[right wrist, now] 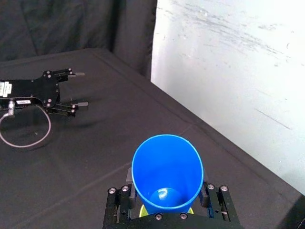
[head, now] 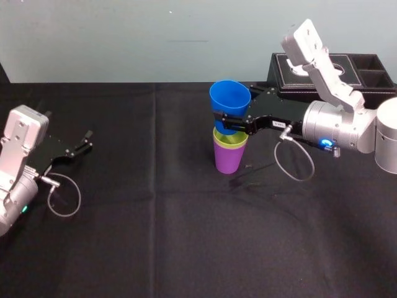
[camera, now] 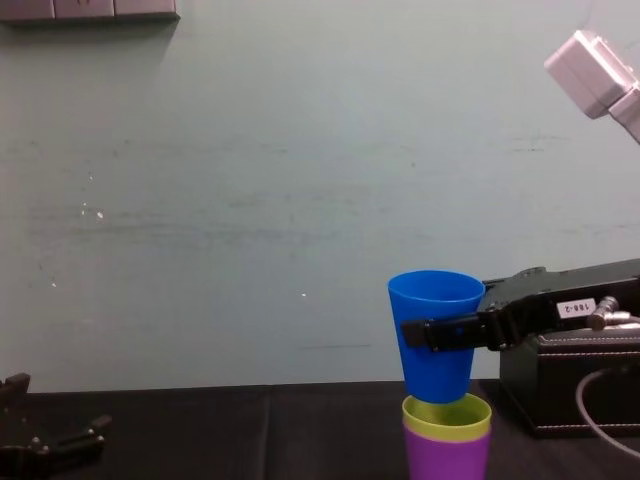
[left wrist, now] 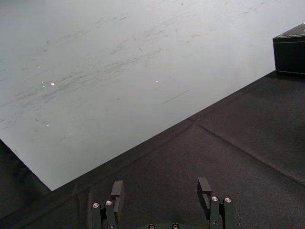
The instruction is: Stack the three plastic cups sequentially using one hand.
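A purple cup (head: 229,159) stands upright mid-table with the yellow-green cup (head: 231,138) nested in it. Directly above them is the blue cup (head: 229,99), upright, with my right gripper (head: 224,121) shut on its lower wall from the right. In the chest view the blue cup (camera: 436,335) has its base level with the rim of the yellow-green cup (camera: 447,414), over the purple cup (camera: 447,456), and the right gripper (camera: 425,333) is level. The right wrist view looks into the blue cup (right wrist: 167,174). My left gripper (head: 79,147) is parked far left, open and holding nothing.
A black tissue box (head: 329,69) sits at the back right, behind my right arm, also in the chest view (camera: 580,385). A black cloth (head: 155,236) covers the table, and a pale wall (camera: 250,200) rises behind it. The left gripper (left wrist: 160,190) faces that wall.
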Robot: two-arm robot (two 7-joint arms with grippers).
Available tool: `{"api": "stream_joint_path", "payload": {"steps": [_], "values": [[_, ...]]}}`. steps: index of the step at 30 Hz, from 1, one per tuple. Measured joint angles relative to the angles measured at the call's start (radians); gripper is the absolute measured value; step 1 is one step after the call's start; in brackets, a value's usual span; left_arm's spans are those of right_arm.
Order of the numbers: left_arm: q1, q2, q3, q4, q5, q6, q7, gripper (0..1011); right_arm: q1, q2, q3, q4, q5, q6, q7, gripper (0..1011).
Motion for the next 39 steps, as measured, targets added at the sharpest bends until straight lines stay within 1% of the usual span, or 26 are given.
{"api": "stream_joint_path", "payload": {"steps": [18, 39], "values": [[0.0, 0.0, 0.0, 0.0, 0.0, 0.0, 0.0, 1011, -0.006, 0.0, -0.002, 0.015, -0.004, 0.009, 0.011, 726], [0.0, 0.0, 0.0, 0.0, 0.0, 0.0, 0.0, 1011, -0.023, 0.007, 0.008, 0.012, 0.003, 0.014, 0.01, 726]]}}
